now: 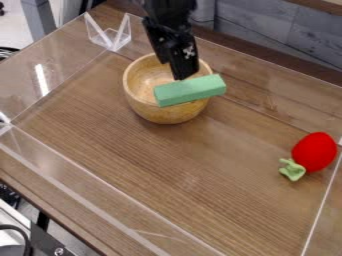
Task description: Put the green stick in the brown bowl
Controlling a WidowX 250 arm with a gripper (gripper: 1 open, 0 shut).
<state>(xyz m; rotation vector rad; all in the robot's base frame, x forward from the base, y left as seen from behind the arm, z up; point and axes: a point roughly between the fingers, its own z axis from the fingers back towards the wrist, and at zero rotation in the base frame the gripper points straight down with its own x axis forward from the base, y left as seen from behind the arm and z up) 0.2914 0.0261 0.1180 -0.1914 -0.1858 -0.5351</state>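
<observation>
Gripper jaws blur together above the brown bowl, so you can't tell their spread. One green stick lies across its rim; one strawberry toy sits near the right edge.

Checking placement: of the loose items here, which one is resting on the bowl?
The green stick, a flat mint block lying across the brown bowl rim. The red strawberry toy sits alone on the table, far right.

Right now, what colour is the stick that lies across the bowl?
Mint green, plain and matte; the green stick shows clearly in the camera view.
</observation>
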